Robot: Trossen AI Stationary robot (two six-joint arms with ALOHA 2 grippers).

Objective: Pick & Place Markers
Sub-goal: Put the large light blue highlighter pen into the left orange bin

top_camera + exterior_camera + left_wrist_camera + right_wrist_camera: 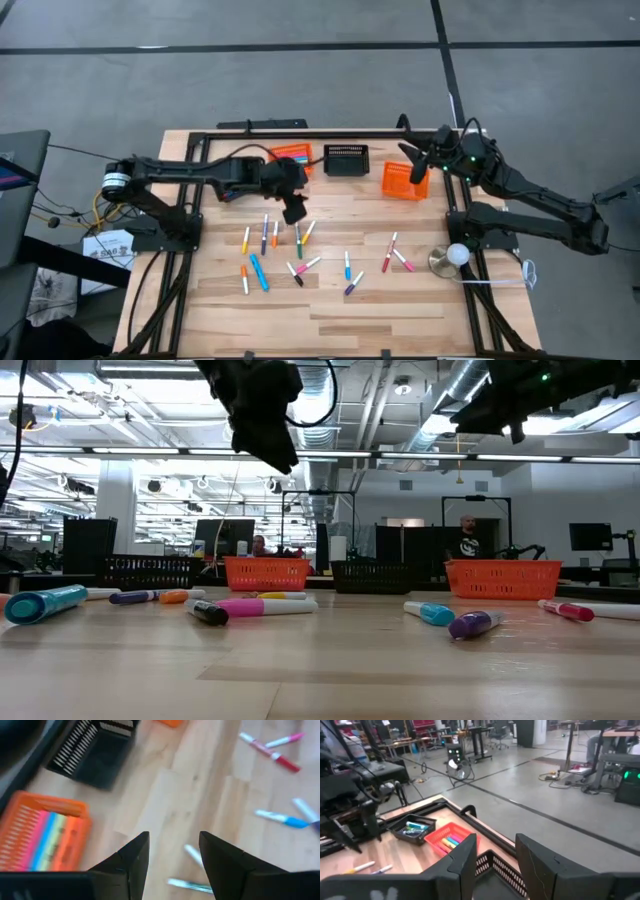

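Several markers [259, 272] lie loose on the wooden table, among them a light blue one [45, 603], a pink one [262, 606] and a purple one [475, 624]. My left gripper [296, 212] hangs open above the far end of the scatter, tilted down, with nothing between its fingers [172, 837]. An orange basket [45, 832] holding coloured markers lies just beyond it. My right gripper [412, 160] stands open and nearly level at the far right, over the right orange basket [405, 180], and nothing sits in its gap [495, 840].
A row of mesh baskets stands along the far edge: a black one [150, 570], an orange one [292, 155], a black one [346, 158] and the right orange one. A round white-topped object [455, 256] sits by the right arm's base. People stand in the room behind.
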